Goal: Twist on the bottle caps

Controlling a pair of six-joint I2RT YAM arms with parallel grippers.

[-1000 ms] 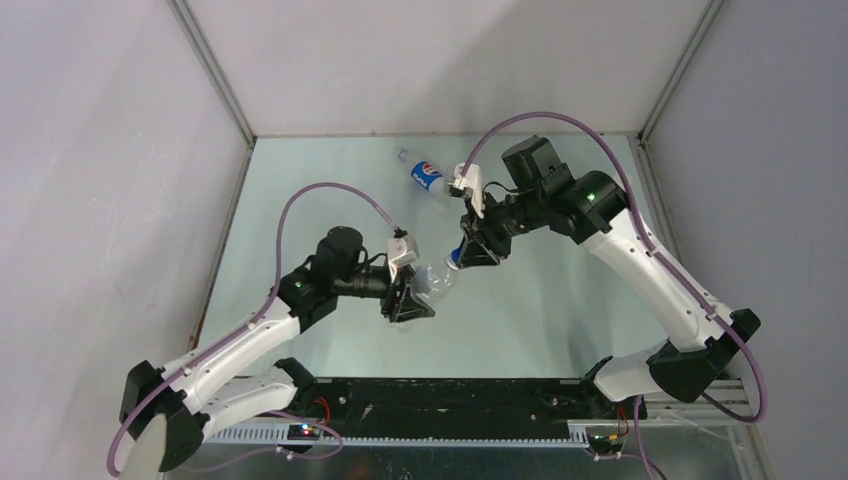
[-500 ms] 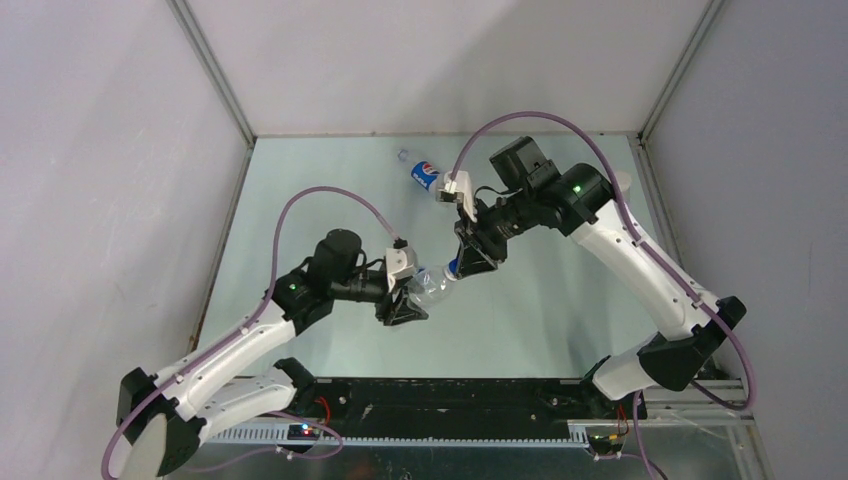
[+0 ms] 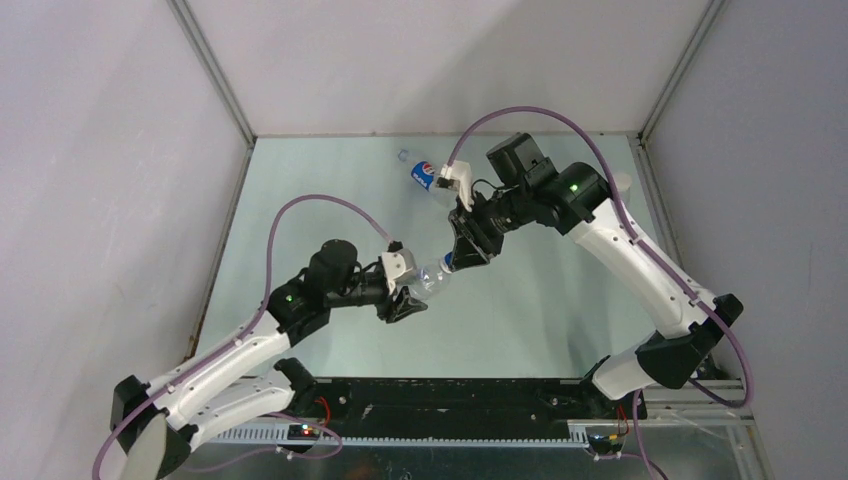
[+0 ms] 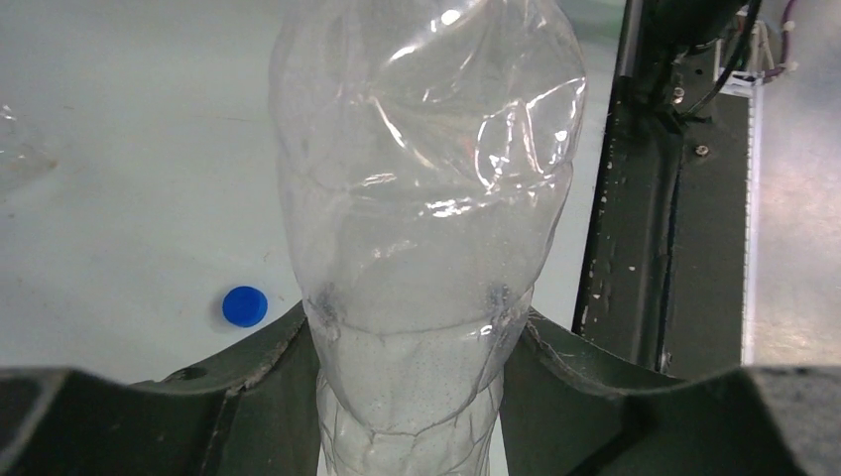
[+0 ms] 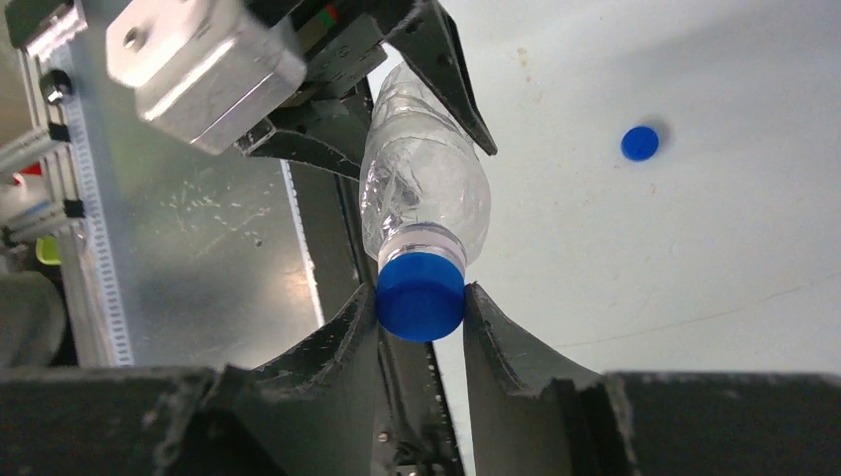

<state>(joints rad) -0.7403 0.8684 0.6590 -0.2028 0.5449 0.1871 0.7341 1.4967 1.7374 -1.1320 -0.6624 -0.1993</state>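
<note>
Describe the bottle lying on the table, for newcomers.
On the pale green table, look at the far edge, near its middle. A small clear plastic bottle with a blue-red-white Pepsi label lies on its side. It alone shows a label; the plain clear plastic bottle sits in the left gripper, its round blue cap in the right gripper.

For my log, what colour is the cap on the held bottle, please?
Blue cap; right wrist view shows it best.

Robot lab test cell. Pale green desk (image 3: 330, 180) was boxed in by blank grey panels (image 3: 100, 200) on metal frame posts (image 3: 210, 70). White-and-black left arm (image 3: 240, 345) and right arm (image 3: 640, 270) were mounted by a black rail (image 3: 450, 400) at the near edge, trailing purple cables (image 3: 330, 197); a lit circuit board (image 3: 305, 432) sat below.
</note>
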